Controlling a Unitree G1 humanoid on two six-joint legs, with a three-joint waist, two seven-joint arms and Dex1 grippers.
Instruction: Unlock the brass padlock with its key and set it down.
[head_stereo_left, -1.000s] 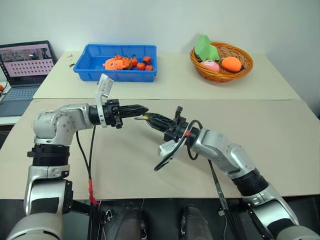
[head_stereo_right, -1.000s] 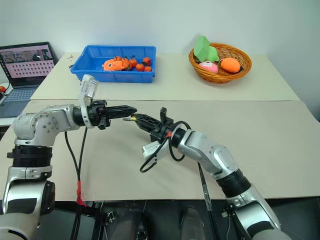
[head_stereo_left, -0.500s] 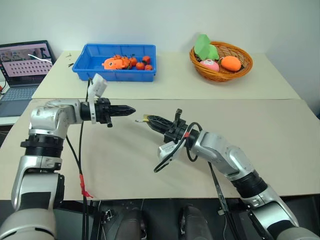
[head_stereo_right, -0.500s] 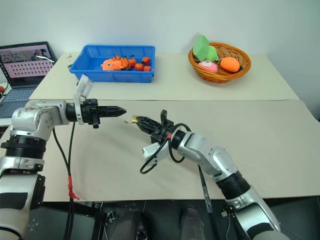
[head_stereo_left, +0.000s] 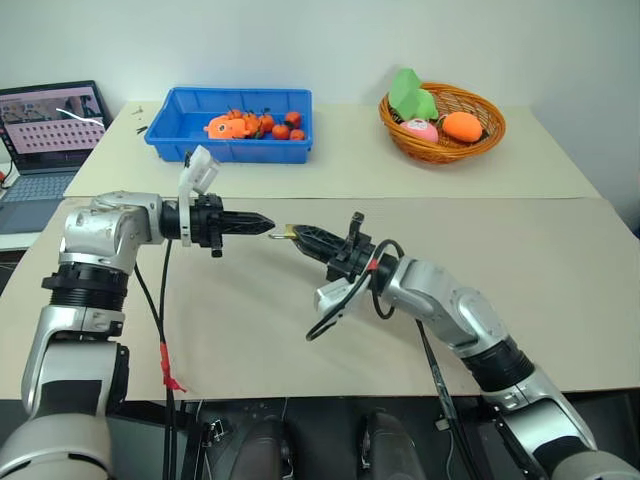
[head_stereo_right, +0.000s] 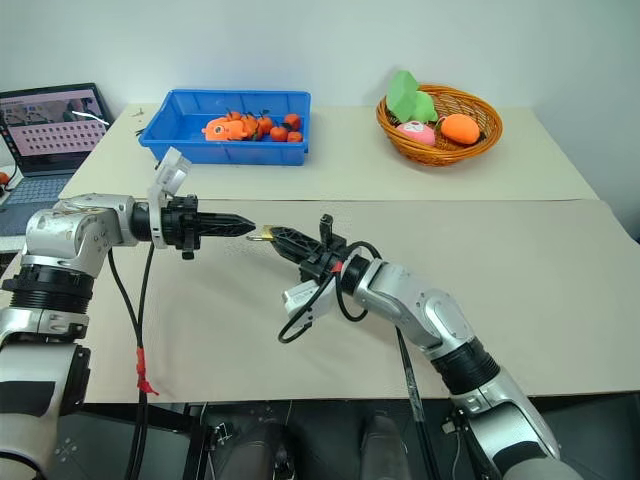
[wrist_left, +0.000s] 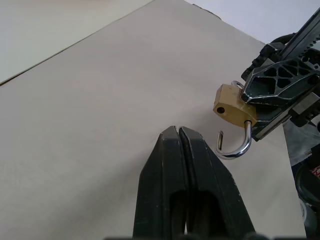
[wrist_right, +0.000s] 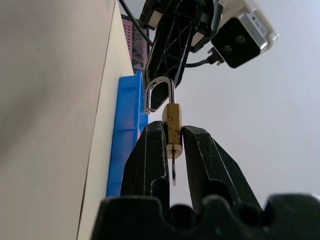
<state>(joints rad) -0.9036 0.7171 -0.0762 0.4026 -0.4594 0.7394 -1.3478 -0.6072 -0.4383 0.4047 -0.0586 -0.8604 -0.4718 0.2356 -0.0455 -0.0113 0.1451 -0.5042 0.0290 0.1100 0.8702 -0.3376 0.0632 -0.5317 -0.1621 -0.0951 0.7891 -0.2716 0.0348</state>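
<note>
Two grippers are held above the table (head_stereo_left: 560, 290), tip to tip, with a small gap between them. The padlock (wrist_left: 232, 106) is clamped by its brass body between the fingers of the right gripper (head_stereo_left: 296, 236), in mid-air over the near table, and its silvery shackle (wrist_left: 235, 146) is seen swung out, one leg free of the body, so the lock is judged to be open already. The left gripper (head_stereo_left: 262, 225) is pressed fully closed; nothing is seen between its fingers, and whether a key is kept there cannot be told. In the right wrist view a thin dark piece is seen hanging from the underside of the lock, possibly the key left in place, though this cannot be made out for certain. Compared with a second ago, when the left tips were up against the lock, the left gripper has been drawn back to the robot's left and then brought a little nearer again, while the right gripper has been kept where it was. From this it is judged that the left arm still has work to do at the lock before the setting down on the table, a move that falls to the right arm.
</note>
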